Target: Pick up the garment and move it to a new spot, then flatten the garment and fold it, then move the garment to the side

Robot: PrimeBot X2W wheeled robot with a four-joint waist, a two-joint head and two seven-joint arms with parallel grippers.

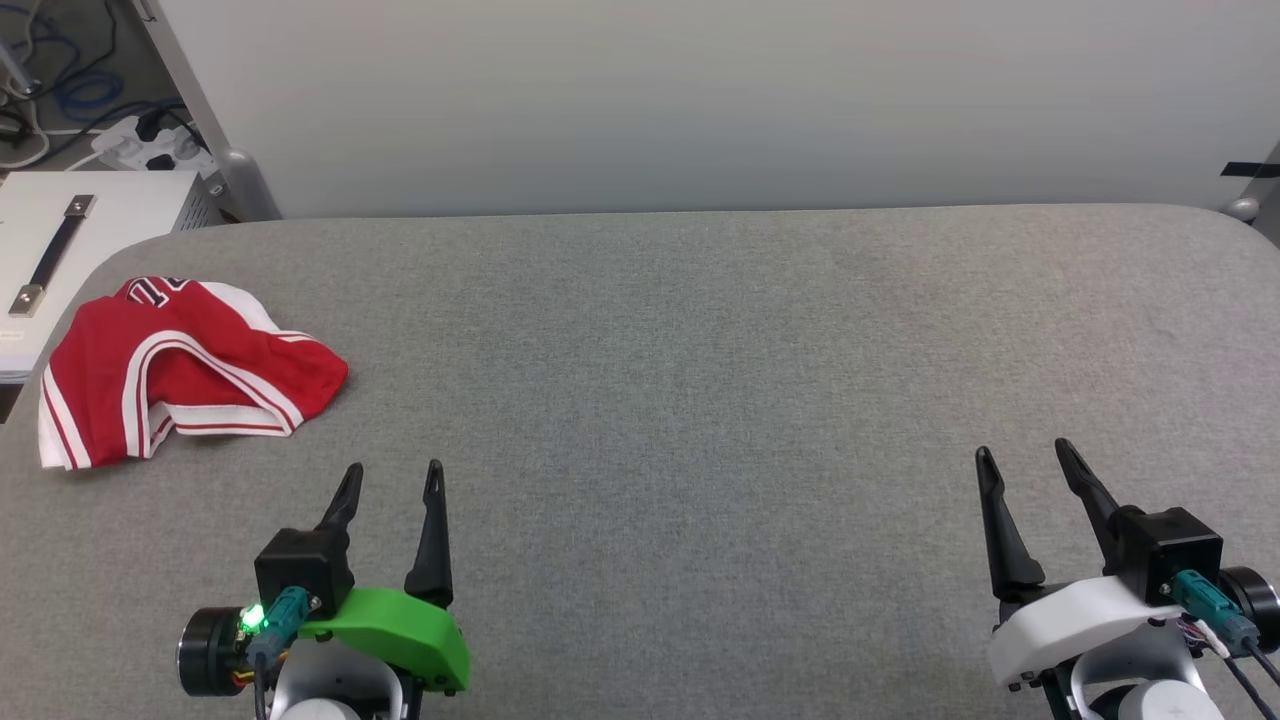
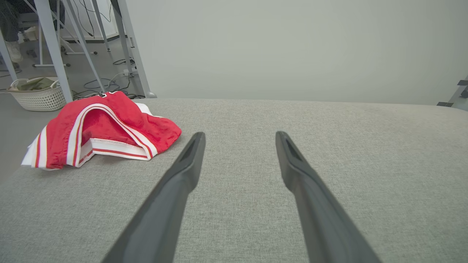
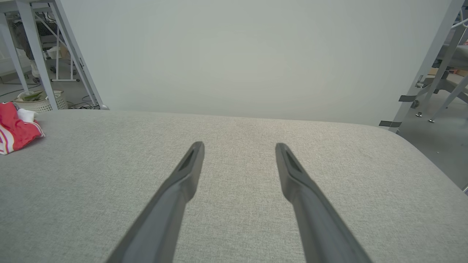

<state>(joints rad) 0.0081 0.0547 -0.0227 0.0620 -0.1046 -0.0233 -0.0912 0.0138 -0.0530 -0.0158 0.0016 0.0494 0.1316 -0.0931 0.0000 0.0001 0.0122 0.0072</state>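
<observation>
grey table [image 1: 700, 400] lies bare ahead; only the crumpled garment [image 1: 180, 370] occupies its far-left edge.

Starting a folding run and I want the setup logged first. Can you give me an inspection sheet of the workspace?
Surface: grey fabric tabletop, flat.
Job's things: garment, red with white striped trim, crumpled at the left edge.
Clutter: nothing seen.
End effectors: left end effector open, holding nothing, short of the garment; right end effector open, holding nothing.
Cables: cables and a power strip on the floor beyond the left corner.
Surroundings: pale wall behind; white case left of the table; basket on the floor.
</observation>
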